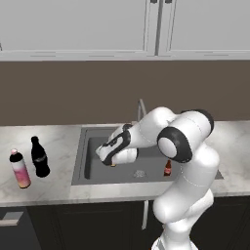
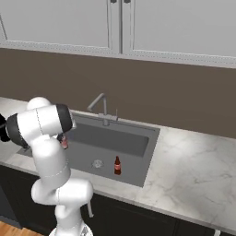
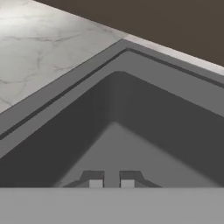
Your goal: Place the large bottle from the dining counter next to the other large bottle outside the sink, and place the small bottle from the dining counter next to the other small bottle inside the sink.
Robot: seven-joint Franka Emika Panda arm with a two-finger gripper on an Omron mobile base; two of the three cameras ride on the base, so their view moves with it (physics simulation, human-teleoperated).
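Worktop (image 1: 53, 139) at the left carries the large bottle (image 1: 19, 170), upright, just beside the black bottle (image 1: 39, 157), which is also upright; both stand outside the sink (image 1: 80, 161). Over the left part of the basin hangs the gripper (image 3: 111, 183), its jaws narrow, closed on the small bottle (image 2: 64, 144), which is above the sink floor. Further right, past the drain (image 1: 139, 173), the other small bottle (image 1: 168, 168) stands upright inside the sink.
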